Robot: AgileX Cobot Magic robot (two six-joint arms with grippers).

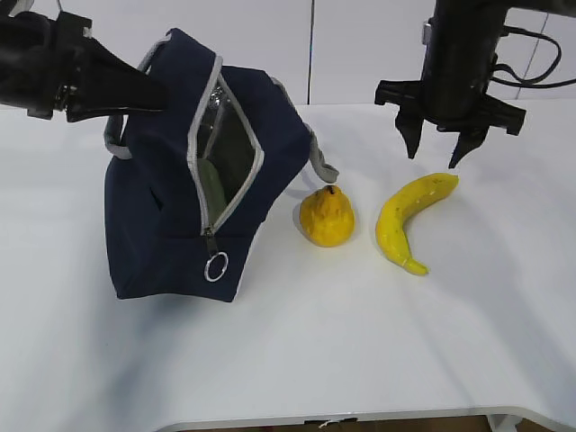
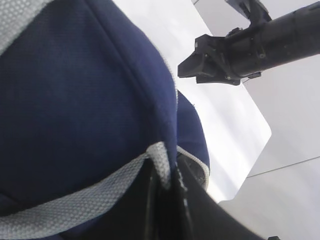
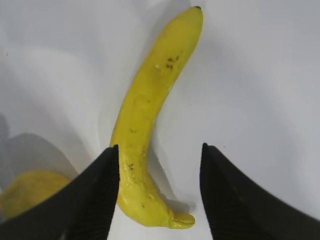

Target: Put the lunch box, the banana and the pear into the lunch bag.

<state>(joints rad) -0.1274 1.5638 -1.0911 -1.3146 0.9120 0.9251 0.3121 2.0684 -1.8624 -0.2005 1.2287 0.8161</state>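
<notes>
The left pincer (image 1: 148, 90) clamped the lunch bag (image 1: 171, 207) by its top rim near the table's (image 1: 360, 342) left rear, tilting it with the zip gaping (a green lid (image 1: 211, 184) showed inside). The right pincer (image 1: 441, 144) hovered wide apart over the banana (image 1: 409, 216); the pear (image 1: 327, 216) lay between bag and banana.

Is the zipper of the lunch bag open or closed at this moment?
Open. The lunch bag shows a wide gap between its grey zip edges, with the ring pull at the lower end and something pale green visible inside.
</notes>
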